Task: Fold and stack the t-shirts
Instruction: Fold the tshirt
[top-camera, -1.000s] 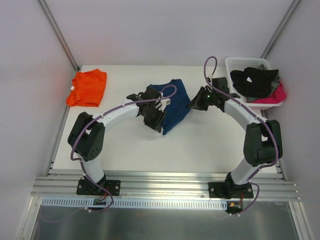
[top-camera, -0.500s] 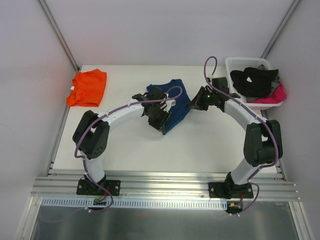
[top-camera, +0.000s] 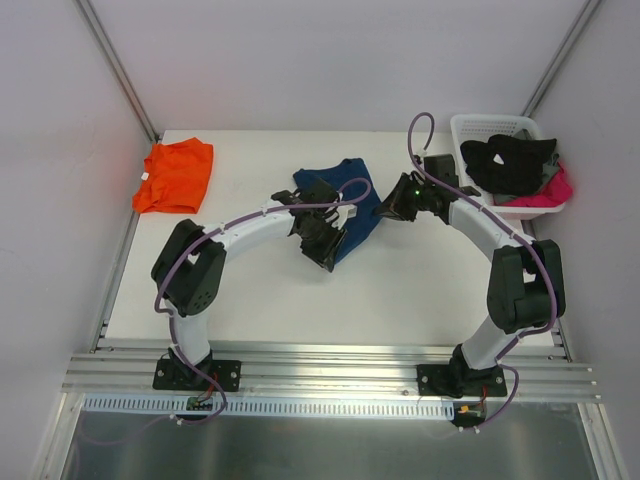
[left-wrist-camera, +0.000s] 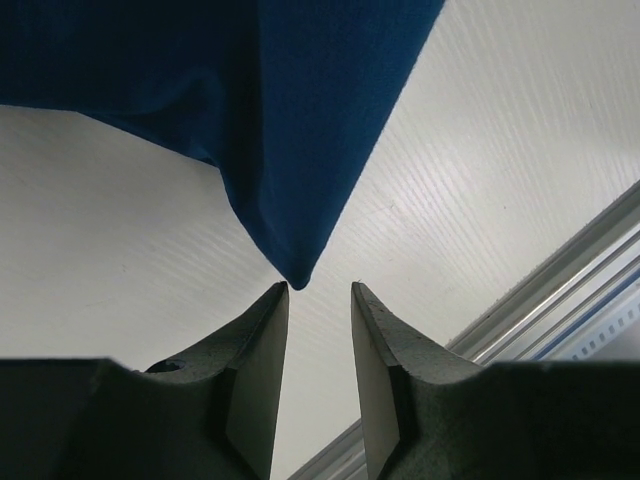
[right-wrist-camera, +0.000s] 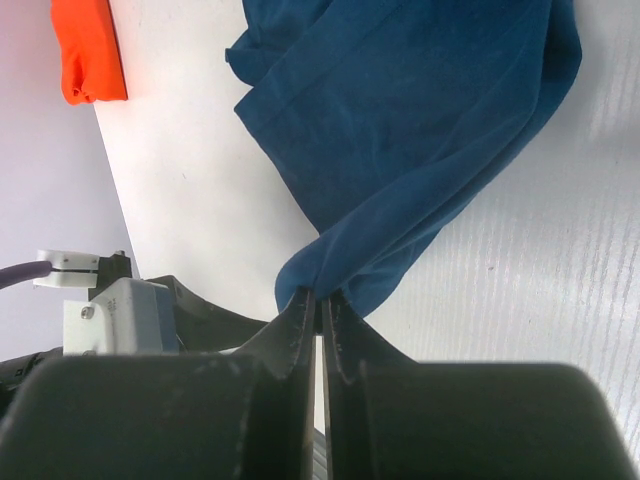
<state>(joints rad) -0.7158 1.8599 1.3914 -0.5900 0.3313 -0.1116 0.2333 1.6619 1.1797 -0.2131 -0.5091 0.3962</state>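
At centre of the top view, on the white table (top-camera: 420, 290): the navy t-shirt (top-camera: 362, 200), bunched into a wedge, long axis running down-frame and tapering to one pointed corner.

Left wrist view: that corner points straight at the left gripper (left-wrist-camera: 320, 290). Its tip is just beyond the fingertips, in line with the gap but nearer the left-hand finger. The fingers stand part open with nothing in the gap.

Right gripper (right-wrist-camera: 318, 300): pinched shut on a fold at the shirt's right edge.

Judgement: the left arm is nearer the free corner and needs a small advance to take it.

Cloth is matte, dark blue, softly creased, with no print showing. The orange t-shirt (top-camera: 175, 175) lies folded at upper left, well apart.
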